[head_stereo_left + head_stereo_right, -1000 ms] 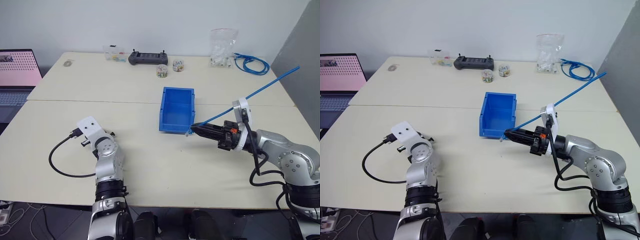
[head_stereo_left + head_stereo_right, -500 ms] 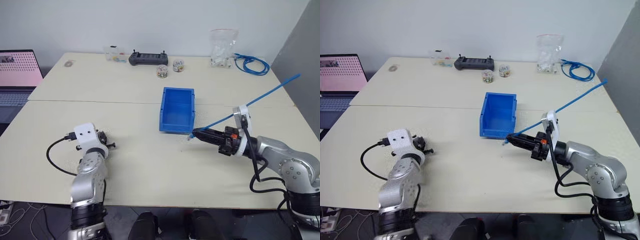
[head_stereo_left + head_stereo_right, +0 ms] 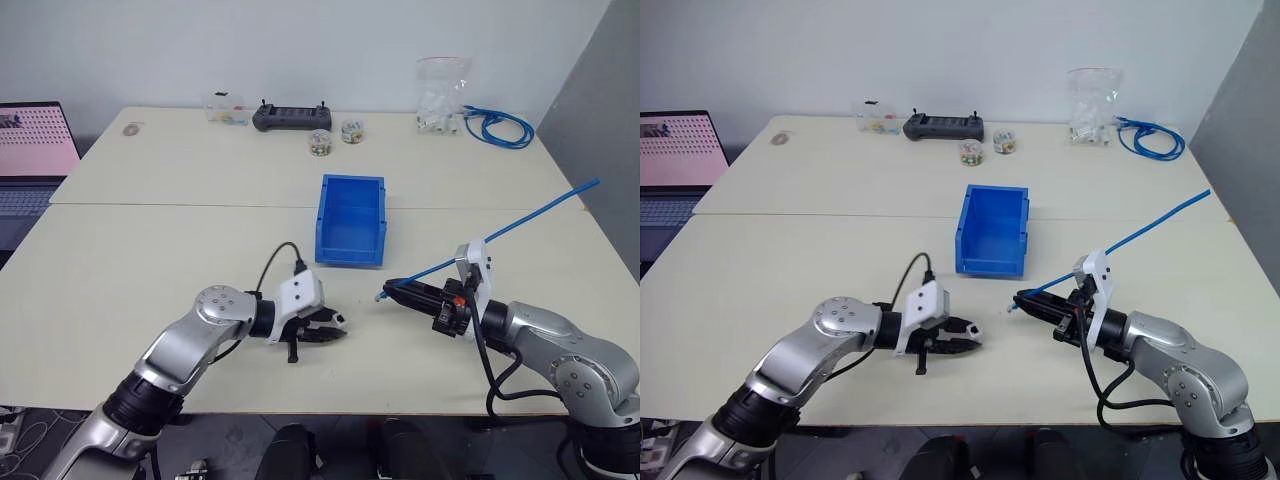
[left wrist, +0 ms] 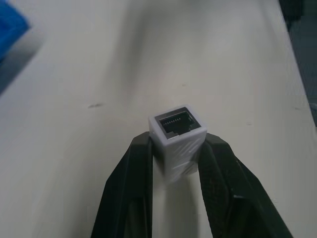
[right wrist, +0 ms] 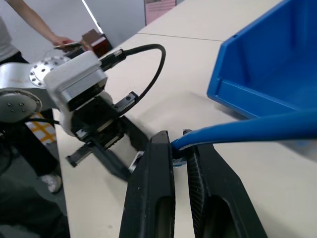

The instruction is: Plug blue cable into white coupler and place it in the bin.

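Swinging inward, left claw (image 3: pixel 335 328) pinches white coupler (image 4: pixel 177 136); right claw (image 3: pixel 388 291) grips blue cable (image 3: pixel 520 222).

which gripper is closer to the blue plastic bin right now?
Right, by a little. The right gripper, shut on the thin blue cable, sits just off the front right corner of the blue plastic bin. The left gripper, holding the small white boxy coupler, is further out in front of the bin.

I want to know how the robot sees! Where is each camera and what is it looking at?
Left and right eye views: on the head, looking down at the table, the bin and both arms.
Left wrist view: looks along the left gripper pinching the white coupler.
Right wrist view: looks along the right gripper pinching the blue cable.
Shared: the right wrist view also catches the left gripper.
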Motion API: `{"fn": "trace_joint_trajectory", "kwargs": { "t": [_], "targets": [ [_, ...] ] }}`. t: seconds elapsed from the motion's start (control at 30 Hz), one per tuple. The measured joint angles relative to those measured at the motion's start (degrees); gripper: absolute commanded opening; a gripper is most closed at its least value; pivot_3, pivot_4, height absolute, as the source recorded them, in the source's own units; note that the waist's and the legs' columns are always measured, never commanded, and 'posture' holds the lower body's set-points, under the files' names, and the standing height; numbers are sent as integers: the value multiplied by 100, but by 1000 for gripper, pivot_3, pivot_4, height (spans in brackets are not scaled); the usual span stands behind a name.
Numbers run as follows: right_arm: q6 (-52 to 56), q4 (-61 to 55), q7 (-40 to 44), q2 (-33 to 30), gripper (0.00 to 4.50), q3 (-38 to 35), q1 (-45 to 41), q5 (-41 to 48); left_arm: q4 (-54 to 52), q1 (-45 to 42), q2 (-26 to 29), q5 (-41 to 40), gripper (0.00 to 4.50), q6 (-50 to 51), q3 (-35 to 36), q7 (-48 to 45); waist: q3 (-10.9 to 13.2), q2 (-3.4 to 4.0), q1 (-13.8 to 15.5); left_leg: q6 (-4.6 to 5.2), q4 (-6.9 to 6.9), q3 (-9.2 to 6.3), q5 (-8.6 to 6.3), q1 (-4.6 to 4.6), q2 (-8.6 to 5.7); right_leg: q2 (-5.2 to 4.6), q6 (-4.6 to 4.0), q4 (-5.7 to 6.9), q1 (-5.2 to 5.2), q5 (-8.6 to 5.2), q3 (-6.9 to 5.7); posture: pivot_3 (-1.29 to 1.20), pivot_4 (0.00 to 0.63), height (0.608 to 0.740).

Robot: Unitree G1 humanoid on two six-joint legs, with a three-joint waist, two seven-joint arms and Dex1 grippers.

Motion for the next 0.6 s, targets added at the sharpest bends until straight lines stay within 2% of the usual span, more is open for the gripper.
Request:
{"fn": "trace_joint_trajectory", "kwargs": {
  "t": [0.2,0.43,0.6],
  "targets": [
    [-285,-153,153,-224,78,386,-21,-593,627,-485,-221,434,955,-581,-323,-489,-1,0,15,2,4,-2,0,-2,-6,0,2,-4,3,0,-3,0,150,740],
    [-651,-201,647,-387,77,1055,-202,-1206,791,-570,-382,600,955,-699,-342,-613,-2,-2,37,2,8,-9,0,0,-7,-1,4,-7,12,0,-8,0,150,740],
    [-1058,195,1007,-343,77,1513,-387,-1712,823,-570,-415,646,954,-729,-328,-640,-2,-2,37,3,8,-13,0,11,-8,-1,5,-10,26,-1,-10,0,150,740]
  ]
}}
